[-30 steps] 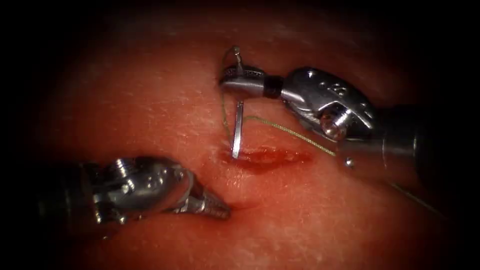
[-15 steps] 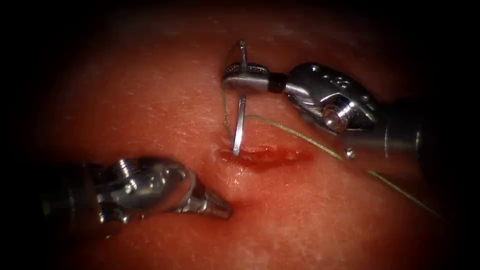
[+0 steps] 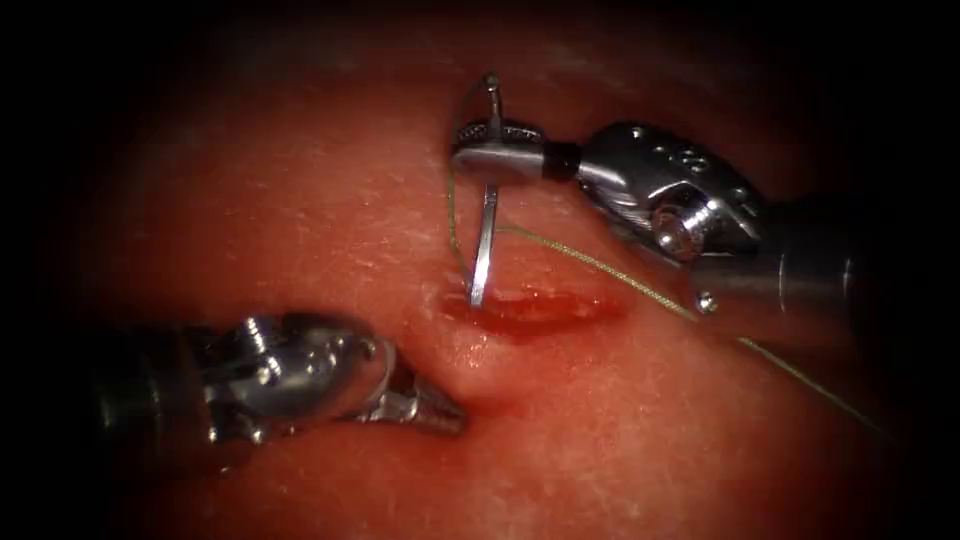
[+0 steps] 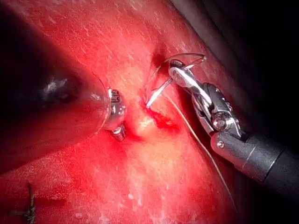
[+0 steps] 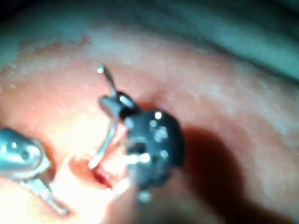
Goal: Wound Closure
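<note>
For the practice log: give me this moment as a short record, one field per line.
right hand: shut on the needle, near its thread end
needle: hangs point down, tip at the cut's left end; whether it has entered the tissue cannot be told
thread: runs from the needle's top, down past the cut's left end and off to the right
left hand: holds nothing, tip pressed on the tissue below and left of the cut
cut: short, open, with red fluid
tissue: dented under the left hand
</note>
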`<state>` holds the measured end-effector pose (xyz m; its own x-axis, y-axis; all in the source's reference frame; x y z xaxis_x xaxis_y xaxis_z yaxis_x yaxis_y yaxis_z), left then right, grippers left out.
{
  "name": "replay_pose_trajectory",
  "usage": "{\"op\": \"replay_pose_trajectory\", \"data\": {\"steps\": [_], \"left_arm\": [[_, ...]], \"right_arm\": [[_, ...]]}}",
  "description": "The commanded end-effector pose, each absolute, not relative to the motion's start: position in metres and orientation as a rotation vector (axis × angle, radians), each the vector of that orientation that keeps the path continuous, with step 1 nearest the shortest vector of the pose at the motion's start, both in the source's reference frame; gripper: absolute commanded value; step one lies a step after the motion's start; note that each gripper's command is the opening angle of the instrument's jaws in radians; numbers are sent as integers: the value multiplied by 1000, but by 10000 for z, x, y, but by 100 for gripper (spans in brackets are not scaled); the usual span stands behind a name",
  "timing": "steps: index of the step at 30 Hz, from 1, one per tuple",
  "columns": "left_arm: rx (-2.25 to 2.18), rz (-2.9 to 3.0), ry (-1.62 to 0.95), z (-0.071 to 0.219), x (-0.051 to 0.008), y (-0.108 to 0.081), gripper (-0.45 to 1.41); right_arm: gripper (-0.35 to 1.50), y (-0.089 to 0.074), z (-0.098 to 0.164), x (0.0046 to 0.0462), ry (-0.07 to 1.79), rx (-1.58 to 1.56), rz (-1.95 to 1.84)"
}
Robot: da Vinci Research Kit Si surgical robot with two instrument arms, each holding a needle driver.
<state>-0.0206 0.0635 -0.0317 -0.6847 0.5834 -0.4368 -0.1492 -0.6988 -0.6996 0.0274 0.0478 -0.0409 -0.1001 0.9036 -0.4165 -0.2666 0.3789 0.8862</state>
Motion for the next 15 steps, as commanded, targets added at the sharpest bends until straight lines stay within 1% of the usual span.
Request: {"op": "replay_pose_trajectory", "data": {"steps": [1, 15], "left_arm": [[-932, 2383, -904, -311, -211, 632, -35], [-933, 2384, -905, -312, -209, 632, -35]], "right_arm": [[-35, 476, -404, 283, 1296, 693, 1117], [-35, 450, -414, 297, 1209, 942, 1092]]}}
